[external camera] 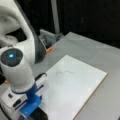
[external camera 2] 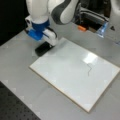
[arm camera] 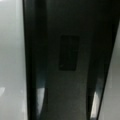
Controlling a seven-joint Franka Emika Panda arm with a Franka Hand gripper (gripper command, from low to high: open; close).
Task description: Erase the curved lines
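Note:
The curve lines (external camera: pixel 65 72) are a thin dark squiggle on the white board (external camera: pixel 75 97). In a front view the curve lines (external camera 2: pixel 88 68) sit toward the right of the board (external camera 2: pixel 62 75), just below a glare spot. A black eraser block (external camera 2: pixel 43 49) lies on the grey table at the board's upper left corner, far from the squiggle. The gripper (external camera 2: pixel 46 45) is down at the eraser (external camera: pixel 38 115), under the arm's blue and white hand. In the wrist view the dark eraser (arm camera: pixel 68 52) fills the middle between two dark fingers (arm camera: pixel 40 97).
An orange piece (external camera 2: pixel 81 28) and a metal frame (external camera 2: pixel 92 16) stand behind the board, with a clear blue item (external camera 2: pixel 102 30) to their right. A black perforated mat (external camera 2: pixel 15 107) covers the bottom left corner. The arm's bulky white body (external camera: pixel 17 67) looms over the left side.

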